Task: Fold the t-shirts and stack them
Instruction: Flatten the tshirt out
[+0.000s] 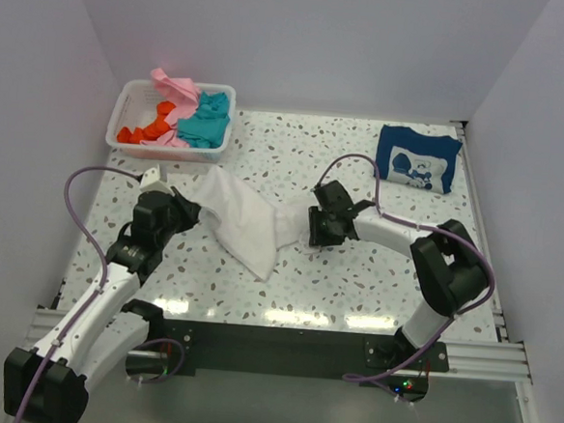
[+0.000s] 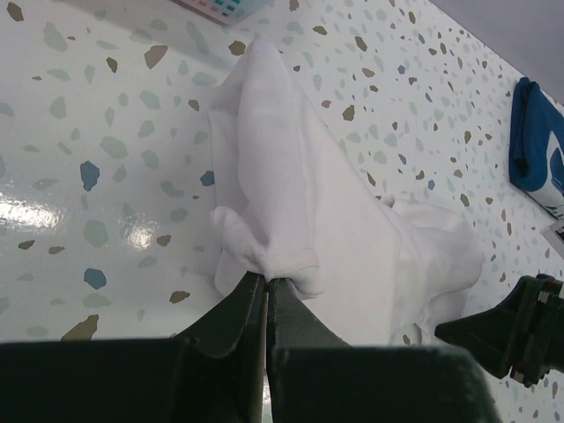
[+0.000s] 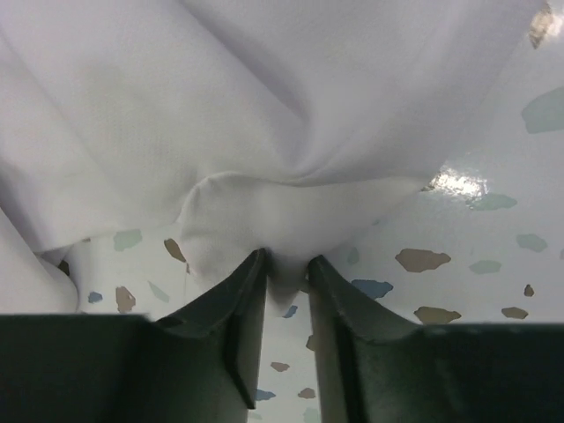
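The white t-shirt (image 1: pixel 246 219) lies crumpled in the middle of the table, stretched between my two grippers. My left gripper (image 1: pixel 187 208) is shut on its left edge; the left wrist view shows the cloth (image 2: pixel 300 203) pinched at the fingertips of that gripper (image 2: pixel 265 277). My right gripper (image 1: pixel 312 225) is closing on its right edge; the right wrist view shows a fold of the white shirt (image 3: pixel 264 132) between the jaws of that gripper (image 3: pixel 286 261). A folded navy blue t-shirt (image 1: pixel 417 158) with a white cartoon print lies at the back right. Pink (image 1: pixel 175 85), teal (image 1: pixel 206 121) and orange (image 1: pixel 147 129) t-shirts lie in the basket.
The white slotted plastic basket (image 1: pixel 130 96) stands at the back left corner. White walls close in the table on the left, back and right. The navy shirt also shows at the right edge of the left wrist view (image 2: pixel 536 145).
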